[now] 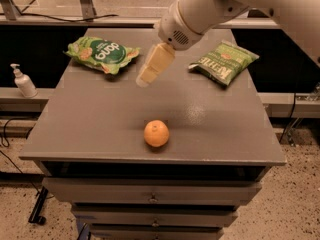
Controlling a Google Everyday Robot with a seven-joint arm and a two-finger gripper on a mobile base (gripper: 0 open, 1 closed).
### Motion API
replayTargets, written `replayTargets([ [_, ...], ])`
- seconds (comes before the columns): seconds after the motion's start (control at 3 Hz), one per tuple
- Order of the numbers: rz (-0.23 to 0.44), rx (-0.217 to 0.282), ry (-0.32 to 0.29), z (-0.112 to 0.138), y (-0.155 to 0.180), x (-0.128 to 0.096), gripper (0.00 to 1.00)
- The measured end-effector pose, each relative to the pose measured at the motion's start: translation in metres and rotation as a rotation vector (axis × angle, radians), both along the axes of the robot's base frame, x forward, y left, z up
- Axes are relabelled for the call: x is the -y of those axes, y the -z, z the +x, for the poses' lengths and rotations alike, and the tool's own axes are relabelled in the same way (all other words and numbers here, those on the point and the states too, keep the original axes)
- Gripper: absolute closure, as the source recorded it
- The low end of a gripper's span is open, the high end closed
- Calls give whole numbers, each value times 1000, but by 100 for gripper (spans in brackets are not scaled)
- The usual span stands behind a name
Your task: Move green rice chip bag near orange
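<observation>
Claw [144,79] is hanging above the desk [100,119], toward its far side, just right of the green bag [102,54]; wide or narrow, I cannot tell. That bag is lying far left, while the orange [156,133] is sitting near the front edge, well apart.

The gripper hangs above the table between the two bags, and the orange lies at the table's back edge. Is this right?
Not quite. In the camera view the orange lies near the front edge of the table, not the back. The gripper does hang between the green rice chip bag and the KETTLE bag.
</observation>
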State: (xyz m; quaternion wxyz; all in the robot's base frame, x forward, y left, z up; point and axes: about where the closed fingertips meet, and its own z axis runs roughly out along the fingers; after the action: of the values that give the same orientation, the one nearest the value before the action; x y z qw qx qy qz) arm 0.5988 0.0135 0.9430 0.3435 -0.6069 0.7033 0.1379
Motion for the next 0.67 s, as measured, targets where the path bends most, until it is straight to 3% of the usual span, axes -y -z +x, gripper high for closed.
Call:
replayTargets([
  [0.67,25,-4,8,2,-1,-6,0],
])
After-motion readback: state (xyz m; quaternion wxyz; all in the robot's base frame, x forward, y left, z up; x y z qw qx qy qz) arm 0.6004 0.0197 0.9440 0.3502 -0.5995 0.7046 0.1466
